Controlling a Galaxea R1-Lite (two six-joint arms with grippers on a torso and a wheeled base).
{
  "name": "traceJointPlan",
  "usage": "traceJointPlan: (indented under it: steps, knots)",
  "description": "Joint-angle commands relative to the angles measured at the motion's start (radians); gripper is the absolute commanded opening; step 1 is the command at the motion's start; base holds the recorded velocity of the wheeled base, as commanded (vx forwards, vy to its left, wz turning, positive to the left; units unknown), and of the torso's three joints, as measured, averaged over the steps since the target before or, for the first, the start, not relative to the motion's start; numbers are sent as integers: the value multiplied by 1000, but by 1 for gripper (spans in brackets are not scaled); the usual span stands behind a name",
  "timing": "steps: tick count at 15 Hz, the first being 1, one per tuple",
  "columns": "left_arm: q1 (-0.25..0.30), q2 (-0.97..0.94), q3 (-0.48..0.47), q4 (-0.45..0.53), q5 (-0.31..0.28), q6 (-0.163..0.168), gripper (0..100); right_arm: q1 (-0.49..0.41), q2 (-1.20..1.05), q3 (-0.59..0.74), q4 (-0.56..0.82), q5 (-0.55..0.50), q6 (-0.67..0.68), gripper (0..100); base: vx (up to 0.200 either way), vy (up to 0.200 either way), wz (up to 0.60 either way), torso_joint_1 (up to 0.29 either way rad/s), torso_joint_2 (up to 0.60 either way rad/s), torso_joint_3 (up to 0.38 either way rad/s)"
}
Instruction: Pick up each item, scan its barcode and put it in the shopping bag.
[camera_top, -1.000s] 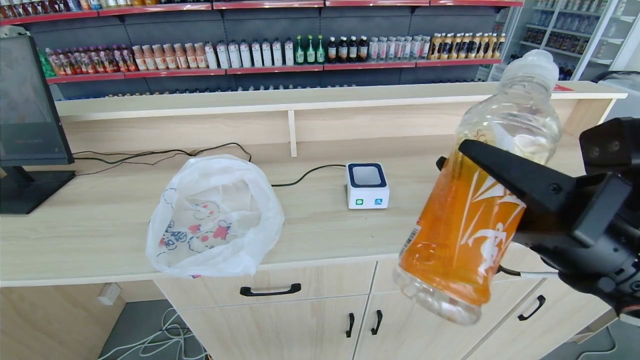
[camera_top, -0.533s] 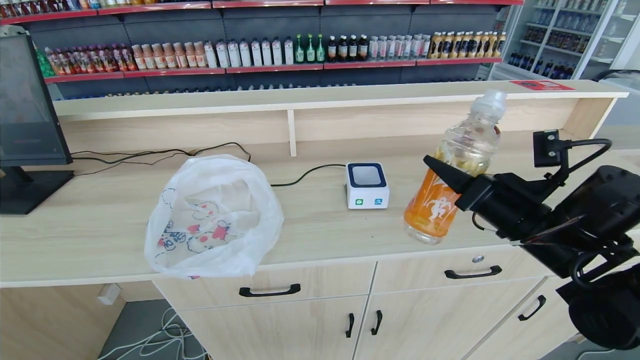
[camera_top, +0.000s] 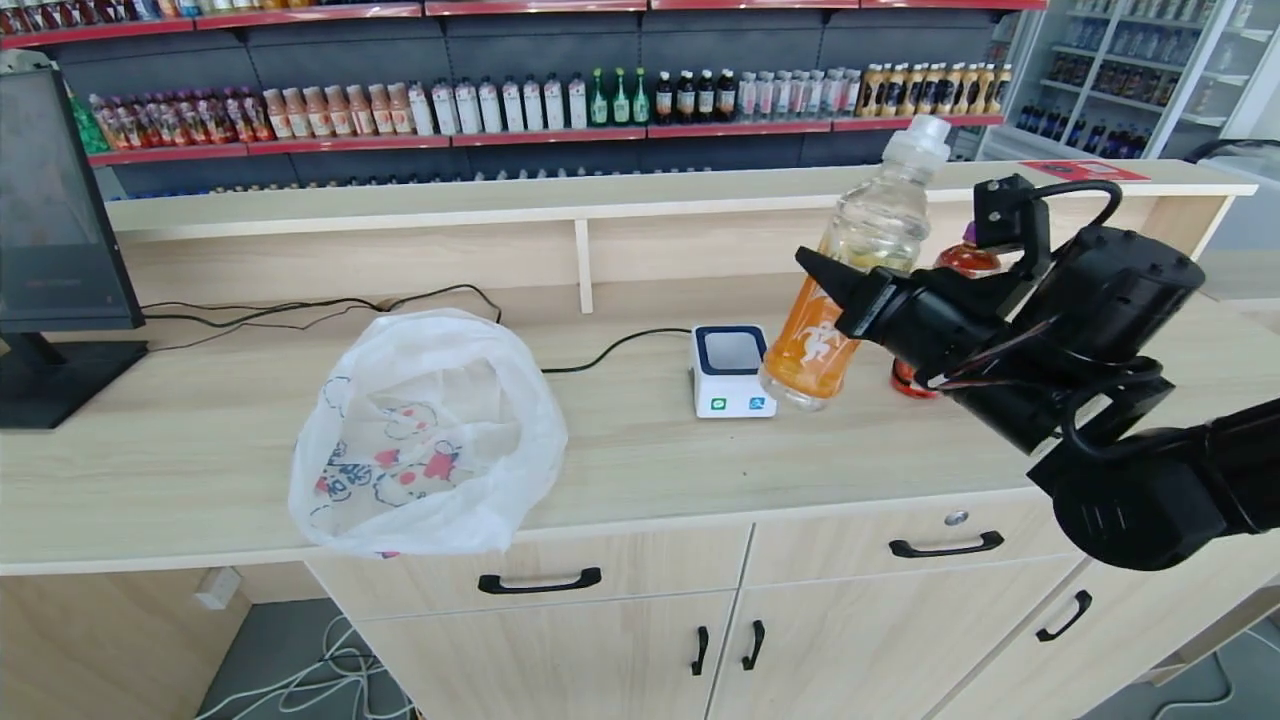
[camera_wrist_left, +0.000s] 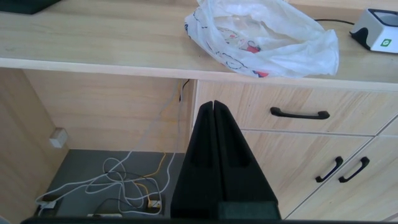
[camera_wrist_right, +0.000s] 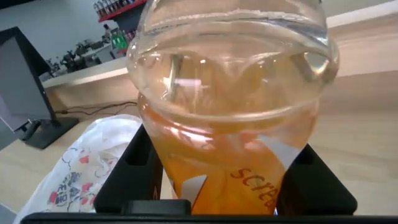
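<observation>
Bottle (camera_top: 812, 345), ribbed clear plastic with orange liquid and a white cap, has shifted left from right of centre to just beside the square white scanner (camera_top: 733, 370). The right gripper (camera_top: 840, 290) clamps it; the left gripper (camera_wrist_left: 214, 107) is closed and empty.

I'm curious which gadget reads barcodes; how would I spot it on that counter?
On the wooden counter, look right of the white shopping bag. The scanner is a small white cube trailing a black cable, beside the orange bottle in the right gripper. Only it has a dark-framed window on top.
</observation>
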Motion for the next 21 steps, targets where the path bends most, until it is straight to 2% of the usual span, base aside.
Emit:
traceJointPlan:
  steps: [1, 3, 7, 9, 11, 13, 17, 19, 21]
  knots:
    - [0, 0, 0, 0, 0, 0, 0, 31, -55, -59, 104, 33, -2, 0, 0, 0, 0, 0, 0, 0]
    - [0, 2, 0, 0, 0, 0, 0, 31, -27, -132, 127, 47, 87, 0, 0, 0, 0, 0, 0, 0]
    - [0, 0, 0, 0, 0, 0, 0, -9, 48, -194, 239, 45, 130, 0, 0, 0, 0, 0, 0, 0]
    - [0, 2, 0, 0, 0, 0, 0, -23, 122, -246, 250, 27, 159, 0, 0, 0, 0, 0, 0, 0]
    - [0, 0, 0, 0, 0, 0, 0, -17, 159, -304, 292, -10, 282, 0, 0, 0, 0, 0, 0, 0]
    - [0, 0, 0, 0, 0, 0, 0, -14, 169, -361, 379, -13, 343, 0, 0, 0, 0, 0, 0, 0]
    - [0, 0, 0, 0, 0, 0, 0, -26, 179, -428, 522, -13, 383, 0, 0, 0, 0, 0, 0, 0]
    - [0, 2, 0, 0, 0, 0, 0, -28, 192, -491, 604, -44, 483, 0, 0, 0, 0, 0, 0, 0]
    - [0, 2, 0, 0, 0, 0, 0, -31, 194, -533, 663, -48, 524, 0, 0, 0, 0, 0, 0, 0]
